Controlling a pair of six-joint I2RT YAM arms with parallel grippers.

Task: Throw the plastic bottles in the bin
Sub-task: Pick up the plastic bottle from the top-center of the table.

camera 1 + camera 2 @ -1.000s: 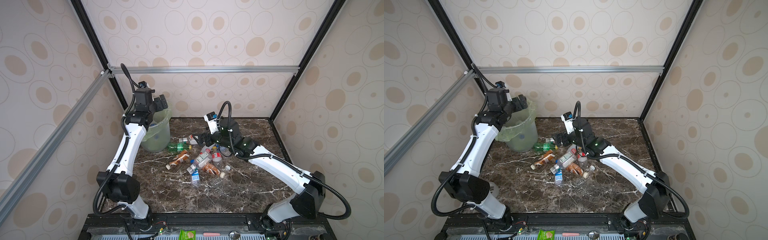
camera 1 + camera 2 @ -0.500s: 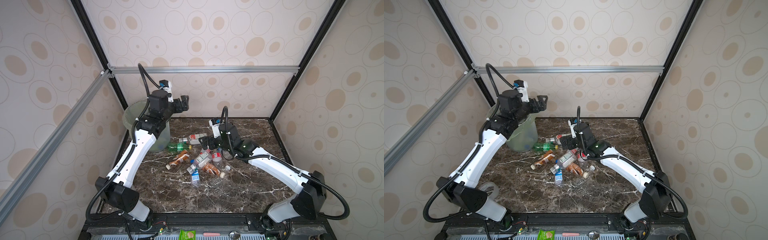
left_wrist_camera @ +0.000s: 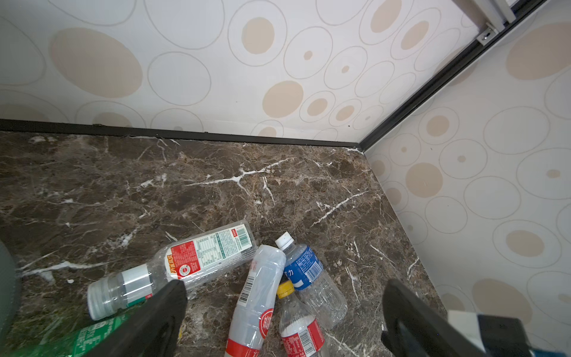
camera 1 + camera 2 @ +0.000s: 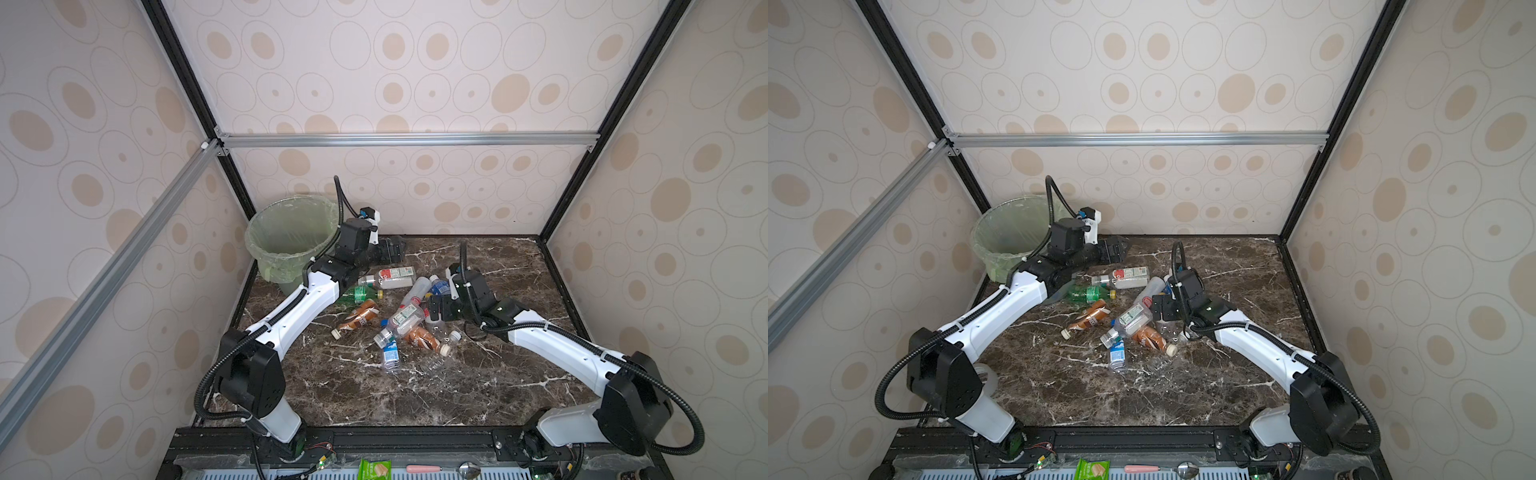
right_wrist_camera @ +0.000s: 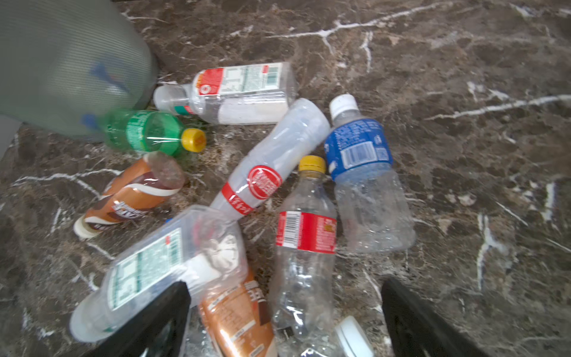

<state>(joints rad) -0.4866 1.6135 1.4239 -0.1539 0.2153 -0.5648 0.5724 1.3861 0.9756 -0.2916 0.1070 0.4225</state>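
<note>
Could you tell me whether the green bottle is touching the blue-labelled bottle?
Apart. The right wrist view shows the green bottle and the blue-labelled bottle well separated, with the frosted red-logo bottle lying between them.

Glossy clear plastic bottles (image 5: 367,185), translucent film-lined bin (image 4: 274,266), polished marble tabletop (image 4: 415,395), matt aluminium rail (image 4: 407,139)

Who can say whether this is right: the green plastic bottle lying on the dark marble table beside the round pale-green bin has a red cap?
Not quite. The green plastic bottle lying on the dark marble table beside the round pale-green bin has a yellow cap, not a red one. The right wrist view shows it clearly.
</note>
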